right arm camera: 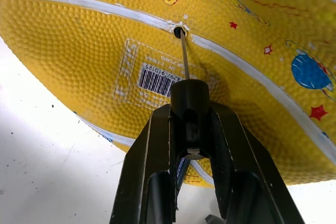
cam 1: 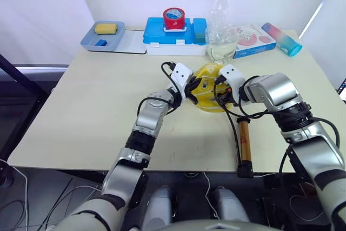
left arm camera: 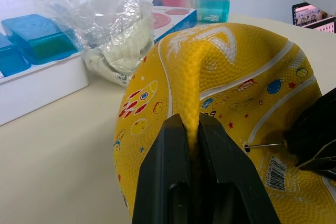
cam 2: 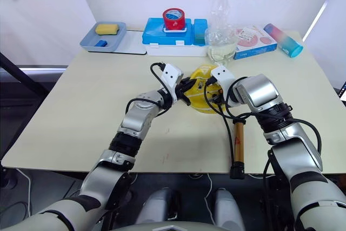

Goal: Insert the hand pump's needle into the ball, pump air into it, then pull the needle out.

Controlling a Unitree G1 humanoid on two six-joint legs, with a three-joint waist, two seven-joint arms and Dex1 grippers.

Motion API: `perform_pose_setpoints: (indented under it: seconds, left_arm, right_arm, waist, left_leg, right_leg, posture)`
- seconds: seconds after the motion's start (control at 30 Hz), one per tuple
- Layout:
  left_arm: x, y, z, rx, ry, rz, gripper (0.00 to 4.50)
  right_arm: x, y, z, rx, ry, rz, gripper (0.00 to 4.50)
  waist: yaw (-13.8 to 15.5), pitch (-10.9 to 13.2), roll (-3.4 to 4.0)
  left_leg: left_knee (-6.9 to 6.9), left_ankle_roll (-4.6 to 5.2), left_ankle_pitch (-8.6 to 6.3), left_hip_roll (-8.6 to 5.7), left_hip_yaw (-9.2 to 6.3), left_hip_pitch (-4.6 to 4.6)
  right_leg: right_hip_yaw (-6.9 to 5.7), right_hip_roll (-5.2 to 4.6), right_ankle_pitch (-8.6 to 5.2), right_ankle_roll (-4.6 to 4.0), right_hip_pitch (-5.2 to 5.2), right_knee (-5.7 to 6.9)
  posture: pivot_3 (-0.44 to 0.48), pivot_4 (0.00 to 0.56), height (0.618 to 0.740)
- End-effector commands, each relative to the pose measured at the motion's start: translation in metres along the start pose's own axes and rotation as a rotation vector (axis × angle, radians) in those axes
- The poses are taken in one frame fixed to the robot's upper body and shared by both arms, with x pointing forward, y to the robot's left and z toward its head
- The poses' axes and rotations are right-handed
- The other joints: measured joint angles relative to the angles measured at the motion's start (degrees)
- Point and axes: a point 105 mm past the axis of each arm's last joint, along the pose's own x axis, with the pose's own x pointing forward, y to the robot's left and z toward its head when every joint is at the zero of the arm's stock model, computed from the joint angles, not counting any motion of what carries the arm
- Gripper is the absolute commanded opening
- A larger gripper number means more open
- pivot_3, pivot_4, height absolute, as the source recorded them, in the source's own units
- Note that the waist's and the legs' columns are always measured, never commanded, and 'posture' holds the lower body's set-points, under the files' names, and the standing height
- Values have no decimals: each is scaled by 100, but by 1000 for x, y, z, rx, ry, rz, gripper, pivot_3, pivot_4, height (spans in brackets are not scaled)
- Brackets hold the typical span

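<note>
Left claw [left arm camera: 191, 129] pinching pebbled ball [left arm camera: 220, 93] fold; right claw [right arm camera: 191, 124] gripping needle [right arm camera: 184, 51].

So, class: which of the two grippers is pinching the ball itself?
The left gripper: it pinches a fold of the ball, while the right gripper holds the needle.

Right up close, the right gripper [right arm camera: 191, 129] has its two black fingers [right arm camera: 149, 171] clamped on the black fitting of the needle [right arm camera: 185, 56]. The thin metal pin runs straight from that fitting to the ball [right arm camera: 79, 45], its tip sitting in the small dark valve hole on a white seam line. The ball's yellow pebbled skin carries a barcode sticker [right arm camera: 160, 74] just beside the pin, plus red stars and a blue planet picture. Beneath the ball lies the pale table [right arm camera: 47, 182], lightly speckled.
</note>
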Motion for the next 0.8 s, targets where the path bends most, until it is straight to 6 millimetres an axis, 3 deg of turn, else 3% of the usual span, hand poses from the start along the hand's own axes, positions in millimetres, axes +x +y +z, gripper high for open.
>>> perform_pose_setpoints:
  seconds: [0.03,0.43,0.8]
  left_arm:
    - [-3,0,-24,-23,84,10,22]
    - [-2,-9,-25,-2,83,-42,22]
    - [-3,-8,-26,-3,85,-40,22]
  right_arm:
    - [7,-15,-33,47,122,-55,310]
    - [4,-13,-21,68,97,-38,310]
    - [3,-24,-20,138,94,-67,310]
  waist:
    - [0,0,0]
    - [3,0,0]
    - [0,-1,0]
  left_leg:
    - [0,0,0,0,-1,0]
    - [0,0,0,0,-10,-5]
    - [0,-1,0,1,-16,-5]
  right_leg:
    - [-1,0,0,0,0,0]
    - [-11,-3,0,0,0,-1]
    - [-17,-4,0,0,1,-2]
  posture:
    - [0,150,739]
    - [0,150,739]
    - [0,150,739]
